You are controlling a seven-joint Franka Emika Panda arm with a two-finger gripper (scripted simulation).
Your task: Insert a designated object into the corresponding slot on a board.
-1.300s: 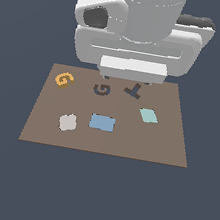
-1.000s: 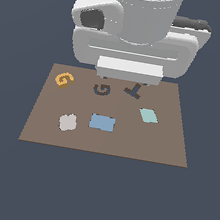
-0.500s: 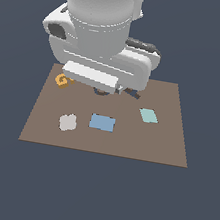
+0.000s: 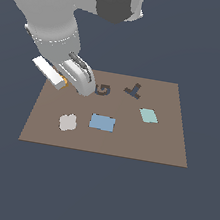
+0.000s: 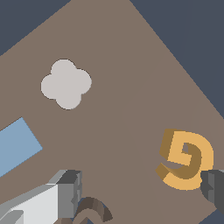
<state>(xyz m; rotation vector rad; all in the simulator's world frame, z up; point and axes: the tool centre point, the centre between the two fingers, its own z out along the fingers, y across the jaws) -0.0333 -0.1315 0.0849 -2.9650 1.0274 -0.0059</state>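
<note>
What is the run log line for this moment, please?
phase: approach | gripper: open, around nothing | orange G: on board, ungrasped | G slot: empty

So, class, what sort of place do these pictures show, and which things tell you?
Probably a simulated test scene, not a real room: a flat brown board floats in a plain dark void, carrying an orange G, letter recesses and coloured tiles, under a smooth grey robot arm.

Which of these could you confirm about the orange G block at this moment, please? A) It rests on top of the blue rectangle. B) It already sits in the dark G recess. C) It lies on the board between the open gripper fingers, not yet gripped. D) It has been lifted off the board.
C: in the wrist view the orange G block lies flat on the board, with one finger far off it and the other beside it.
</note>
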